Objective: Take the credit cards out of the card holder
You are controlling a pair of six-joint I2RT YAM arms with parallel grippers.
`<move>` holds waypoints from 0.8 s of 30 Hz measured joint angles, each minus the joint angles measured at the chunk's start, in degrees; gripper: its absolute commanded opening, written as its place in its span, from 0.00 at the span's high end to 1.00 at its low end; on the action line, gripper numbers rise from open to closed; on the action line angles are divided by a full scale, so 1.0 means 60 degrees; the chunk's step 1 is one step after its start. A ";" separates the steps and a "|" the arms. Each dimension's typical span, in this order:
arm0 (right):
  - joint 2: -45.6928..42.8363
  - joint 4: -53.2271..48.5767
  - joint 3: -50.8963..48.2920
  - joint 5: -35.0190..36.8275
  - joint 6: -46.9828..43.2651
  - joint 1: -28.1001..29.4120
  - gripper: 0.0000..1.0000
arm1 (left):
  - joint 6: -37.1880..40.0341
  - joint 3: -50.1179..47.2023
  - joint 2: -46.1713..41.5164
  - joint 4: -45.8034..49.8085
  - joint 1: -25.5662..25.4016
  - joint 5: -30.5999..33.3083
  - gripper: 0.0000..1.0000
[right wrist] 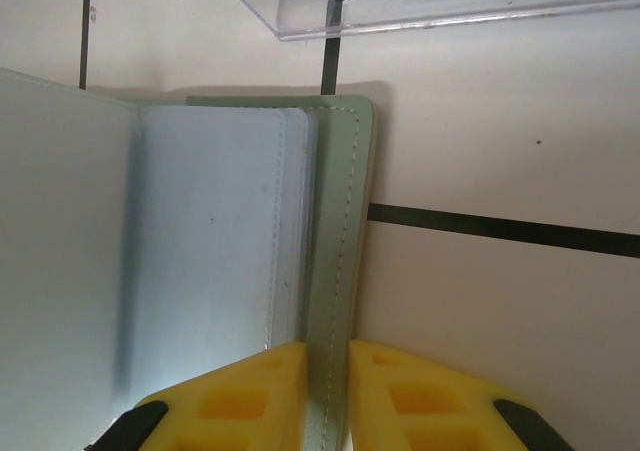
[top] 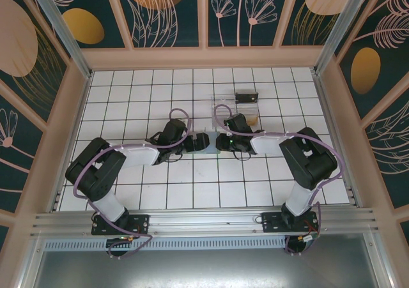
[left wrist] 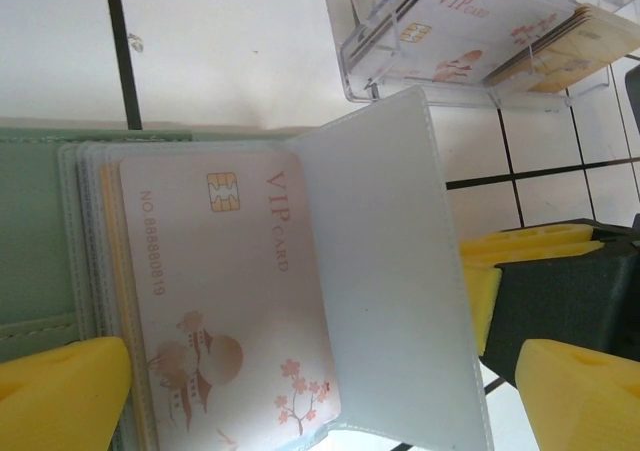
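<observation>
The grey-green card holder (top: 203, 141) lies open on the tiles between my two grippers. In the left wrist view its green cover (left wrist: 30, 221) is at the left. A pink VIP credit card (left wrist: 230, 301) sits in the top sleeve of a stack, and a frosted sleeve page (left wrist: 390, 271) stands lifted to its right. My left gripper (left wrist: 320, 411) (top: 190, 142) is open, its yellow fingers (left wrist: 60, 396) wide on either side of the sleeves, holding nothing. My right gripper (right wrist: 327, 391) (top: 220, 141) is shut on the holder's green cover edge (right wrist: 345, 221).
A clear plastic tray (left wrist: 420, 96) (top: 231, 112) stands just beyond the holder with several cards (left wrist: 470, 21) lying in it. A small black box (top: 246, 98) sits at its far side. Its rim (right wrist: 420, 6) is close ahead of the right fingers.
</observation>
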State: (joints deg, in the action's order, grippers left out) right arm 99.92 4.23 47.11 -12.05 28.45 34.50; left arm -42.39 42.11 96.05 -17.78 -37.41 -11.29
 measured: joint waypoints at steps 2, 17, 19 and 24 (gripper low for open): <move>0.0000 -0.0025 0.0015 -0.0004 0.0000 0.0000 0.79 | 0.0044 0.0036 -0.0007 0.0004 0.0000 -0.0146 0.01; -0.0022 -0.0022 0.0025 -0.0004 0.0007 0.0000 0.76 | 0.0146 0.0076 -0.0718 0.0248 0.0087 0.0025 0.06; -0.0051 -0.0022 0.0025 0.0007 0.0033 0.0004 0.76 | 0.0178 -0.0040 -0.0882 0.0251 0.0215 0.0171 0.17; -0.0430 -0.0015 0.0025 0.0087 0.0262 0.0018 0.75 | 0.0291 -0.0331 -0.1005 0.0299 0.0637 0.0452 0.56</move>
State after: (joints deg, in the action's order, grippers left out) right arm 97.34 4.14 47.27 -11.53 30.02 34.61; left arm -40.64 40.12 90.02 -15.99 -33.58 -8.58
